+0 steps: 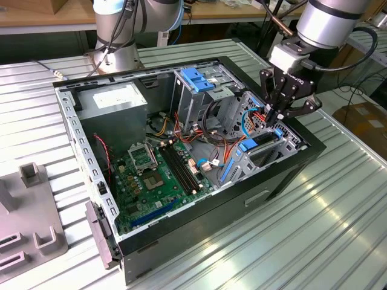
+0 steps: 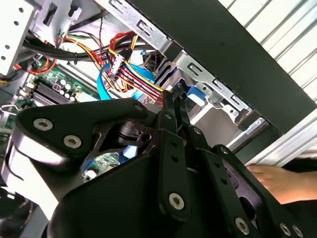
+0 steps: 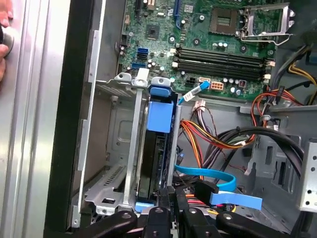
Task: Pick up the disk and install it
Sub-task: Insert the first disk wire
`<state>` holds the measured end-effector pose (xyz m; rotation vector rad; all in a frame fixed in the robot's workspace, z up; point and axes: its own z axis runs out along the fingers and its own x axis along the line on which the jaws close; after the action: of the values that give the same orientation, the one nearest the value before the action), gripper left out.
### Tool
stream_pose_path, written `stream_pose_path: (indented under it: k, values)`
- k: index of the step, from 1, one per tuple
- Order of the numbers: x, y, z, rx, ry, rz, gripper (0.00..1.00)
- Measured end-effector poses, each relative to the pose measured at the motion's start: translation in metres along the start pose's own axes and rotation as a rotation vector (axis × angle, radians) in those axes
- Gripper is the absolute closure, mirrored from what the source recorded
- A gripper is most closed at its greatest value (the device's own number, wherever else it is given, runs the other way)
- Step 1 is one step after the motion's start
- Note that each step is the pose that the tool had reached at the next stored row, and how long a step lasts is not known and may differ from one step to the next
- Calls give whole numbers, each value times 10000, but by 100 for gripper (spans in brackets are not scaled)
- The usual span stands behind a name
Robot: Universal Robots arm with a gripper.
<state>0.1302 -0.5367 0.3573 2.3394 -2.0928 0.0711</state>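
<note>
Disk [image 3: 159, 144] standing on its edge inside the drive bay of an open computer case [image 1: 284, 181], at the corner of the case on the exterior view's right. In the first wrist view its long axis runs from the black gripper [image 3: 171, 206] toward the green motherboard [image 3: 218, 44], with its light-blue carrier end facing the board. Silver bay rails run along both sides of it.

The gripper's fingers are drawn close together, nearly parallel, and are just beside the near end of the disk's blue rail.

In the exterior view the gripper [image 1: 279, 116] points down into the case, its linkages splayed outward above the narrow fingertips, below the arm's silver wrist. Red, yellow and blue cables [image 2: 126, 72] lie just beside the bay. A person's hand [image 2: 277, 181] rests outside the case wall.
</note>
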Motion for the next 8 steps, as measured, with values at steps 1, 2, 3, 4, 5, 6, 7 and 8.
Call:
stream_pose_path:
  k: [1,2,3,4,5,6,7,8]
  values:
    - [0,0,4,-8,8,227,84]
    - [0,2,5,-12,11,342,84]
    - [-1,6,7,-12,9,369,84]
    - [-1,12,9,-13,6,388,84]
    - [-2,21,9,-13,-8,416,84]
    - [-3,26,10,-11,-32,439,84]
    - [-2,31,11,-9,-62,456,84]
    - [5,33,13,-8,-75,459,84]
